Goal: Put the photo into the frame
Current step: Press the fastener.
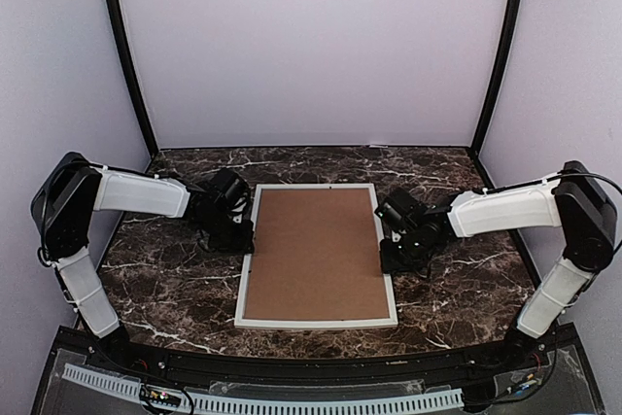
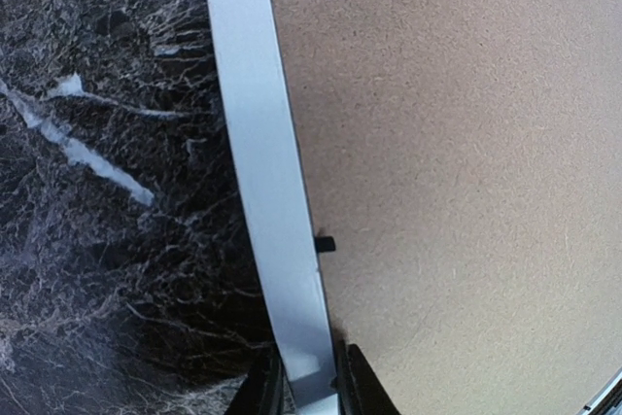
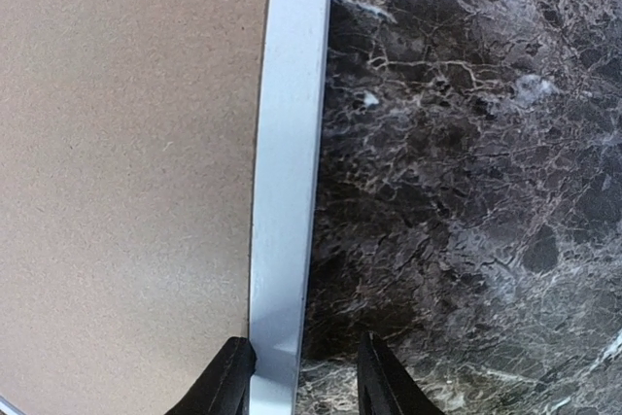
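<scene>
We find the frame (image 1: pixel 316 321) lying long axis near-to-far; left gripper (image 2: pixel 311 376) pinches its left rail, right gripper (image 3: pixel 303 357) straddles the right rail, slack.

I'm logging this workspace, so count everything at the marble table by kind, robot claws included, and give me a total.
White frame: 1
Brown cardboard sheet: 1
Claws: 2, the left claw and the right claw
Total: 4
</scene>
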Robot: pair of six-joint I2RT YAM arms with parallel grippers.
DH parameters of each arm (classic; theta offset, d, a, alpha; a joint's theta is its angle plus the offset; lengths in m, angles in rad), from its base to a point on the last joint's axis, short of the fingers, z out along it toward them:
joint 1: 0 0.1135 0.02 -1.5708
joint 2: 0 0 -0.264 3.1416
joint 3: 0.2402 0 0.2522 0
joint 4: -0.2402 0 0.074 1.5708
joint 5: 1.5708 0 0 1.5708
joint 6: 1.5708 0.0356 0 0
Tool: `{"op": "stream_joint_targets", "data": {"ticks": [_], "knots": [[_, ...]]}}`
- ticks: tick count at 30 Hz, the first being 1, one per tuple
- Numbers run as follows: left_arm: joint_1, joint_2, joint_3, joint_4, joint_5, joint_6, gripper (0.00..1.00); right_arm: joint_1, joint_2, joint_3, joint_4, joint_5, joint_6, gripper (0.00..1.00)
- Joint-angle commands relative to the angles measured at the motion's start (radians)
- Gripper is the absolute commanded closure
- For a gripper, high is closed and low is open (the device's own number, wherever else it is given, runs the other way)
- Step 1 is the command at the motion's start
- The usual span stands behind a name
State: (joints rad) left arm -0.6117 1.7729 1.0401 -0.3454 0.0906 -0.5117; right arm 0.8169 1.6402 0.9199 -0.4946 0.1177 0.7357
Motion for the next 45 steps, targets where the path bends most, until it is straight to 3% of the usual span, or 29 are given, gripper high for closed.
{"op": "stream_joint_targets", "data": {"ticks": [1,12,28,45], "knots": [[-0.03,0.028,-0.009,-0.001,0.022,-0.002,0.8,0.055,0.079,-0.023,0.071,-0.115,0.028,0.61],[-0.034,0.029,-0.015,0.003,0.021,-0.008,0.8,0.087,0.098,-0.061,0.11,-0.094,0.063,0.6],[-0.036,0.028,-0.013,0.007,0.014,-0.01,0.81,0.004,-0.152,-0.046,0.046,-0.062,0.05,0.51],[-0.035,0.031,-0.012,0.004,0.008,-0.008,0.81,-0.01,-0.138,-0.117,0.003,-0.061,0.063,0.53]]}}
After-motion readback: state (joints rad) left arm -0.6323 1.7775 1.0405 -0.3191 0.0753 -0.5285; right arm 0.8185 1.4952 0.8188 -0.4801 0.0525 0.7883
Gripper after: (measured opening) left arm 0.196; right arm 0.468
